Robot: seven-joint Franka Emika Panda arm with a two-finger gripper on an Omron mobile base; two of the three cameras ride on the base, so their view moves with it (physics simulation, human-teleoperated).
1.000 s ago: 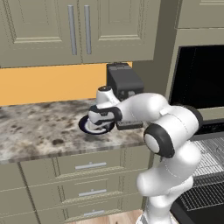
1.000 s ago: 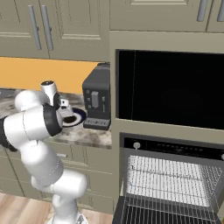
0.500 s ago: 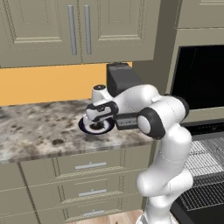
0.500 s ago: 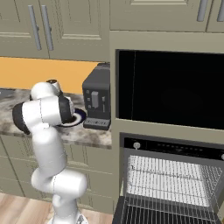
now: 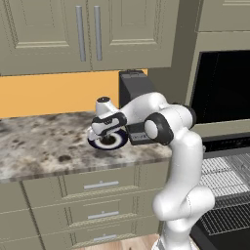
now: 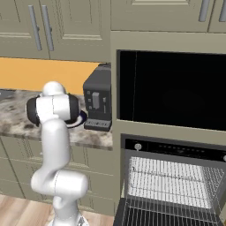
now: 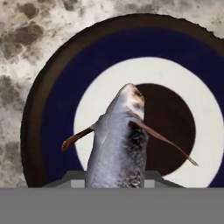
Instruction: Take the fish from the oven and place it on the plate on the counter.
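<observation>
The built-in oven (image 6: 172, 176) with its black control strip and silver wire racks stands open on the right, beside the long speckled granite counter (image 5: 44, 146) over beige drawers. A black coffee machine (image 6: 98, 103) sits on that counter. Just beside it lies the small round plate (image 7: 57, 109) with navy rim, white ring and dark brown centre. The gripper (image 5: 97, 133) hangs directly above the plate, clenched around a grey silvery fish (image 7: 120, 144) whose head points over the plate's centre.
</observation>
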